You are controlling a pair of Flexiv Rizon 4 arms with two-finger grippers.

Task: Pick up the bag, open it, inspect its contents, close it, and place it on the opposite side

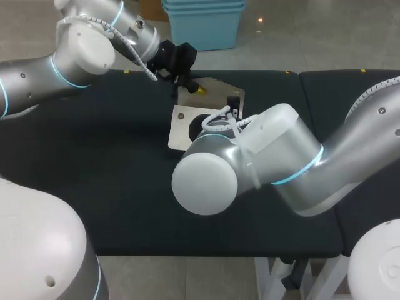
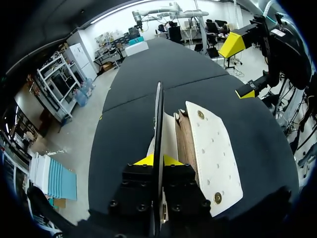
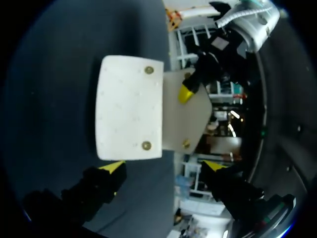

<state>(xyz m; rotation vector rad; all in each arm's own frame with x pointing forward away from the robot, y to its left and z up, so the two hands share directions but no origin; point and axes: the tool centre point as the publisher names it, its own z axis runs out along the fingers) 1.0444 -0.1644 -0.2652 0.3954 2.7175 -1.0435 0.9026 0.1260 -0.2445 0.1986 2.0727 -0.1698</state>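
On the table [image 1: 94, 156], left claw [image 2: 157, 159] holds the bag's [image 2: 213, 148] flap [image 2: 158, 114] upright.

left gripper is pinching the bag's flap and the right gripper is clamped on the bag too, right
Not quite. The right gripper is open, fingers spread, not gripping the bag; the right wrist view shows this. The left gripper does pinch the flap.

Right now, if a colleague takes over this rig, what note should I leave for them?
Left gripper: shut on the flap of the bag, holding it raised.
Right gripper: open, above the bag, touching nothing.
Bag: lies on the table, near its far edge.
Done: bag opened.
Left: inspect the contents, close it, place it on the opposite side.
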